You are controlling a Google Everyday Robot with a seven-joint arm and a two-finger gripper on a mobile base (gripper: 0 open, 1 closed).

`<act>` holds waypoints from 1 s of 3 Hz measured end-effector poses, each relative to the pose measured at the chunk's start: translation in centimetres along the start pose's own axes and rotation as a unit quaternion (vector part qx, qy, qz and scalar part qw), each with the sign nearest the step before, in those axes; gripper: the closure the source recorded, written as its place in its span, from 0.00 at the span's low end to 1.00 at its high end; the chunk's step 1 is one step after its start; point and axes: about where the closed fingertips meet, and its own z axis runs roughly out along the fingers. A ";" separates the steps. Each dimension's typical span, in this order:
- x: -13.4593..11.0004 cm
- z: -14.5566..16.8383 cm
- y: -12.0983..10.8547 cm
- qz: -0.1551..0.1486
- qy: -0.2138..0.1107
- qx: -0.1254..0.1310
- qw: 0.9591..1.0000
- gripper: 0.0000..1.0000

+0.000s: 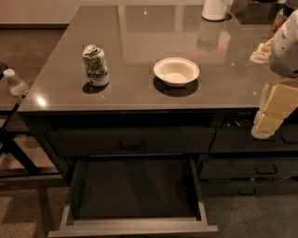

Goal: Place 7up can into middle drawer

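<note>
The 7up can (96, 65), white and green with a dented silver top, stands upright on the left part of the dark countertop (139, 32). The middle drawer (135, 188) is pulled out below the counter's front edge, and its dark bottom panel is bare. My gripper (264, 126), pale yellow below a white arm, hangs at the right edge of the view, just past the counter's front edge. It is far to the right of the can and holds nothing that I can see.
A white bowl (176, 71) sits mid-counter, right of the can. A white container (215, 9) stands at the back. A wide drawer with a bar handle (132, 142) is closed above the open one. Narrower handled drawers (265, 168) are at right. A clear bottle (16, 86) sits at far left.
</note>
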 end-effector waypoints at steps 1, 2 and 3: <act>0.0 0.0 0.0 0.000 0.000 0.000 1.000 0.00; -0.9 1.0 -0.5 0.047 -0.045 0.009 0.998 0.00; -4.0 2.7 -3.3 0.101 -0.134 0.017 0.986 0.00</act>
